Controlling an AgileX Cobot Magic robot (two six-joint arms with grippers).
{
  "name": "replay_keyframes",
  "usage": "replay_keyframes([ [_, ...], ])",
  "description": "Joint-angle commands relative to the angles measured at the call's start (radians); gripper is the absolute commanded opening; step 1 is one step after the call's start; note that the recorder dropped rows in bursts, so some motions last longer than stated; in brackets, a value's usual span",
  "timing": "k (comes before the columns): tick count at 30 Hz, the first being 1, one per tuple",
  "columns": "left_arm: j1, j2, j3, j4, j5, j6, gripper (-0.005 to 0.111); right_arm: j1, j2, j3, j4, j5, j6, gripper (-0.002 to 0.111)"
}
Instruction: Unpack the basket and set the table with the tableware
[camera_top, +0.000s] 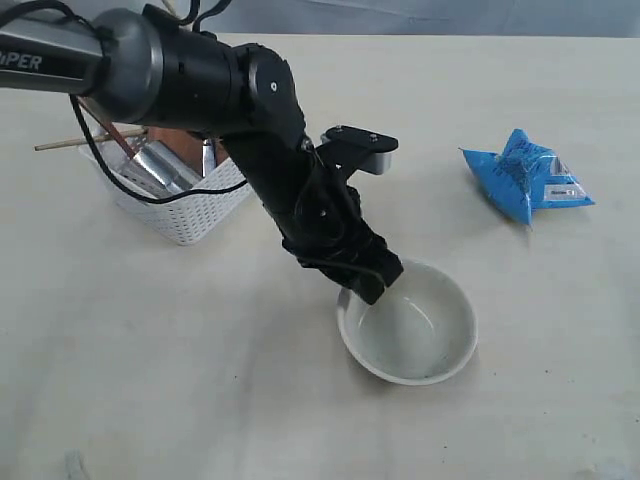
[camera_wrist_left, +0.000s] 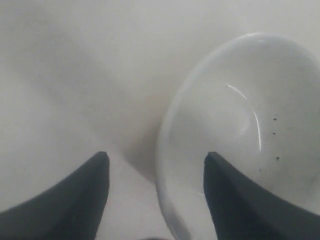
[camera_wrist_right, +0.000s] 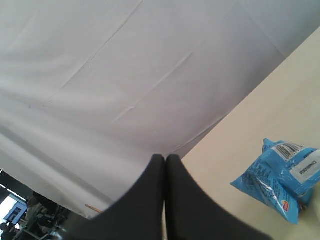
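Presently, left gripper (camera_wrist_left: 156, 156) jaws stand spread astride the rim of the off-white bowl (camera_top: 415, 325), lower centre on the table (camera_top: 150, 380). Right gripper (camera_wrist_right: 165, 167) jaws are pressed together.

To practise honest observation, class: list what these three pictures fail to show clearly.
- Exterior view: the left arm covers much of the basket, so its contents cannot be counted.
- Exterior view: the left gripper hides part of the bowl; contact unclear.
- Left wrist view: the bowl runs off the frame.
- Right wrist view: the snack packet is cut off by the edge.
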Motion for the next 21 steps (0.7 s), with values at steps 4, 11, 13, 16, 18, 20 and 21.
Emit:
replay_keyframes([
  [4,0.012,-0.124,-0.005,0.018,0.002,-0.005,0.054,-0.006,-0.007,0.002,-0.014,-0.007,-0.008,0.000],
  [11,0.070,-0.300,-0.005,0.029,0.066,-0.005,0.027,-0.006,-0.007,0.002,-0.014,-0.011,-0.008,0.000],
  [13,0.096,-0.365,0.005,0.044,0.092,0.007,0.006,-0.006,-0.007,0.002,-0.014,-0.011,-0.005,0.000],
  [16,0.133,-0.476,0.058,0.041,0.060,0.048,0.000,-0.006,-0.007,0.002,-0.008,-0.011,-0.005,0.000],
  [18,0.167,-0.566,0.110,0.041,0.012,0.051,0.000,-0.006,-0.007,0.002,-0.006,-0.011,-0.005,0.000],
  [20,0.204,-0.653,0.168,0.041,-0.057,0.051,0.000,-0.006,-0.007,0.002,-0.006,-0.011,-0.005,0.000],
  [21,0.228,-0.701,0.206,0.041,-0.105,0.051,0.000,-0.006,-0.007,0.002,-0.006,-0.011,-0.005,0.000],
])
